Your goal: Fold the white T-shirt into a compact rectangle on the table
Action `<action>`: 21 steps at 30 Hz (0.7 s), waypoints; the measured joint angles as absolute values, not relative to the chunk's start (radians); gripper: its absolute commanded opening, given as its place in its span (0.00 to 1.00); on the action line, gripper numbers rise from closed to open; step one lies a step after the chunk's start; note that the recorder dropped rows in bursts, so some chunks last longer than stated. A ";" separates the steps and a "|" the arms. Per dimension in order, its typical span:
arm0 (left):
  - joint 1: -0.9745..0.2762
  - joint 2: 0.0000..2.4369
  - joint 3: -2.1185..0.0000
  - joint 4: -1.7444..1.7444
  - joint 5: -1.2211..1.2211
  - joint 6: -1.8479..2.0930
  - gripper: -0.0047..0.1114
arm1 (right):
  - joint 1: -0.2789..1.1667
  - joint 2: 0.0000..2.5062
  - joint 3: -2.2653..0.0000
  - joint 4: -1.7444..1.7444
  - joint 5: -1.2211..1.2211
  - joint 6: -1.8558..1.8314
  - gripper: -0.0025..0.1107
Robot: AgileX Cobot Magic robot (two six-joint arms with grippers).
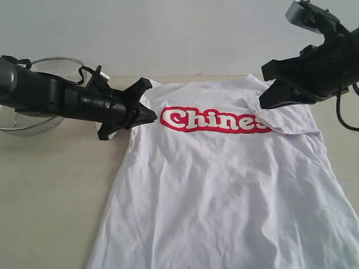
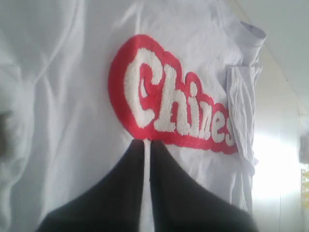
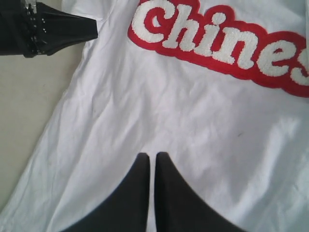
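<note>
The white T-shirt [image 1: 224, 185] lies flat and face up on the table [image 1: 50, 185], its red lettered band toward the far end. One sleeve [image 1: 277, 120] is folded inward over the end of the lettering; it also shows as a strip in the left wrist view [image 2: 241, 111]. My left gripper [image 1: 152, 116] is shut, its tips at the shirt's left shoulder edge, beside the start of the red band [image 2: 169, 96]. My right gripper [image 1: 262, 105] is shut and hangs well above the folded sleeve. Nothing shows between either pair of fingers [image 2: 148, 141] [image 3: 151, 154].
A wire-mesh metal bowl [image 1: 22, 122] stands at the back left, partly behind the left arm. Bare table [image 3: 24, 96] runs along the shirt's left side. The shirt's hem runs out of the exterior view at the front.
</note>
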State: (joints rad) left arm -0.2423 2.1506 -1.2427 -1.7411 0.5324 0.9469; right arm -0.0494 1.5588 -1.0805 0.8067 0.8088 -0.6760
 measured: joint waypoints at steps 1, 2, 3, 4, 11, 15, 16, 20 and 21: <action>-0.248 2.151 -1.243 -1.741 0.532 0.947 0.08 | -0.049 1.559 -1.081 0.807 0.809 -0.676 0.02; -0.250 2.151 -1.243 -1.741 0.530 0.938 0.08 | -0.049 1.559 -1.081 0.807 0.816 -0.676 0.02; -0.250 2.146 -1.243 -1.741 0.528 0.918 0.08 | -0.049 1.559 -1.081 0.807 0.824 -0.676 0.02; -0.244 2.128 -1.232 -1.741 0.509 0.872 0.08 | -0.049 1.559 -1.081 0.807 0.831 -0.676 0.02; -0.200 1.926 -1.204 -1.647 0.522 0.821 0.08 | 0.049 1.559 -1.081 0.812 0.744 -0.884 0.02; -0.165 1.770 -1.197 -1.473 0.487 0.844 0.08 | 0.203 1.584 -1.100 0.736 0.477 -0.951 0.11; -0.142 1.725 -1.184 -1.417 0.484 0.832 0.08 | 0.221 1.613 -1.135 0.729 0.468 -0.956 0.19; -0.067 1.593 -1.108 -1.316 0.471 0.810 0.08 | 0.230 1.762 -1.335 0.697 0.547 -0.960 0.43; -0.051 1.562 -1.088 -1.296 0.465 0.808 0.08 | 0.232 1.790 -1.379 0.673 0.565 -0.963 0.43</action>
State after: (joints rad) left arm -0.0512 1.5625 -1.0879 -1.2961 0.4652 0.8079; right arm 0.2322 1.7903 -1.3787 0.6733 0.5649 -0.9630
